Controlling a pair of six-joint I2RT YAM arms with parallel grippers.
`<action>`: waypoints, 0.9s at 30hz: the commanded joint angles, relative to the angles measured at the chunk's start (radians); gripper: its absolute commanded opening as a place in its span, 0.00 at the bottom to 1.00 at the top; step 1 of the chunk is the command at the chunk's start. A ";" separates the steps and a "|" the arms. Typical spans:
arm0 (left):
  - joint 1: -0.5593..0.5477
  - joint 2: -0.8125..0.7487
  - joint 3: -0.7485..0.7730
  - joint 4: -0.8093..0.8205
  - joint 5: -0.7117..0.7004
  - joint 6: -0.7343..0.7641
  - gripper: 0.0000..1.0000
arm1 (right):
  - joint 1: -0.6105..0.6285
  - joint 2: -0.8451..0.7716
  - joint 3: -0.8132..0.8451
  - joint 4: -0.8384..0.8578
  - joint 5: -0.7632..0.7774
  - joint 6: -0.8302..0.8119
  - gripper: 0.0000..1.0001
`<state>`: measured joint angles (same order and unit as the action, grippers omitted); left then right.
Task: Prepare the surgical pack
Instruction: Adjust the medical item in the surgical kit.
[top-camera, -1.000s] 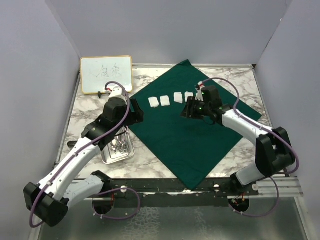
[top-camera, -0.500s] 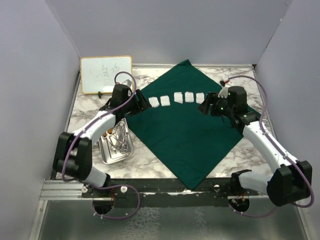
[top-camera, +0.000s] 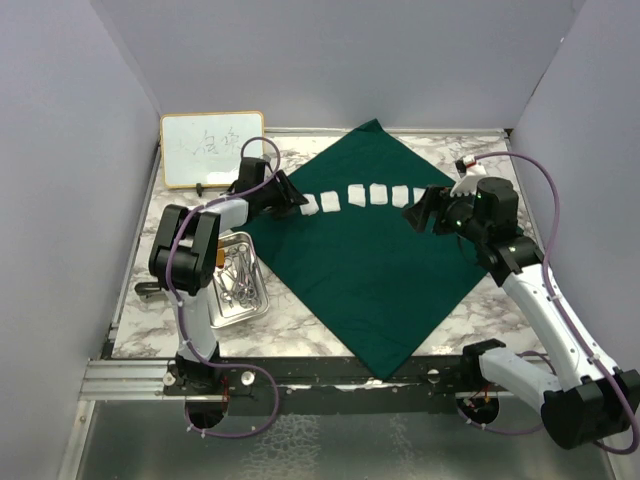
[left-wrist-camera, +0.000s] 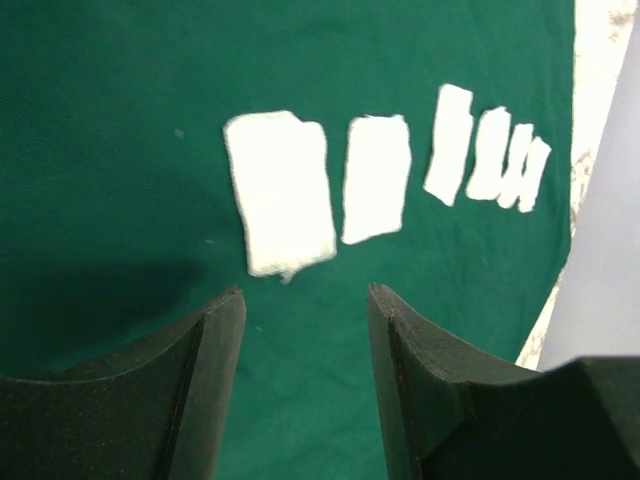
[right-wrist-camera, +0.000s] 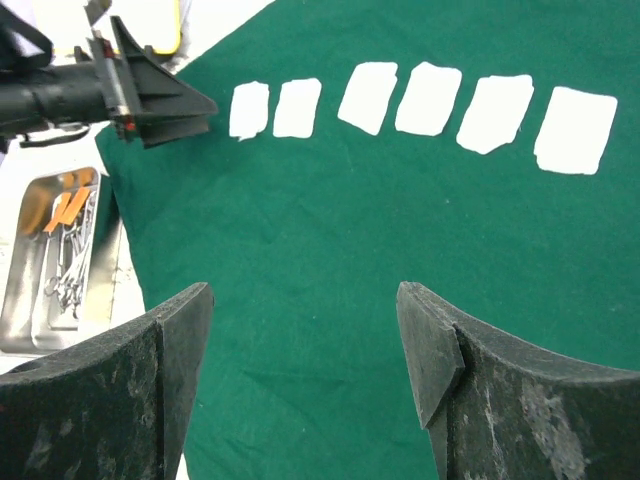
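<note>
Though far gauze squares (left-wrist-camera: 488, 155) blurred — left gripper (left-wrist-camera: 305, 297) (right gripper (right-wrist-camera: 305, 292) too) agape, empty.

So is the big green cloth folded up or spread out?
Spread out. The green drape lies flat as one big diamond on the marble table, with six white gauze squares in a row on top.

Just one bit of writing out here: a faint dark scrawl on the small wood-framed white board (top-camera: 212, 148), far-left corner of the marble-patterned bench (top-camera: 300, 325). It's too small and blurred to read.
</note>
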<state>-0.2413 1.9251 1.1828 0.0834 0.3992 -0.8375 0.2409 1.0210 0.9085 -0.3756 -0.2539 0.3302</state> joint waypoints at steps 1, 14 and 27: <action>0.018 0.068 0.047 0.060 0.071 -0.026 0.53 | -0.002 -0.060 -0.001 -0.001 0.011 -0.025 0.75; 0.023 0.146 0.101 0.026 0.013 -0.006 0.40 | -0.002 -0.075 -0.031 0.023 0.008 -0.016 0.75; 0.023 0.189 0.117 -0.011 -0.047 -0.012 0.36 | -0.002 -0.082 -0.040 0.025 0.014 -0.012 0.75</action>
<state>-0.2199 2.0914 1.2964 0.0856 0.4026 -0.8555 0.2409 0.9565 0.8776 -0.3733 -0.2539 0.3237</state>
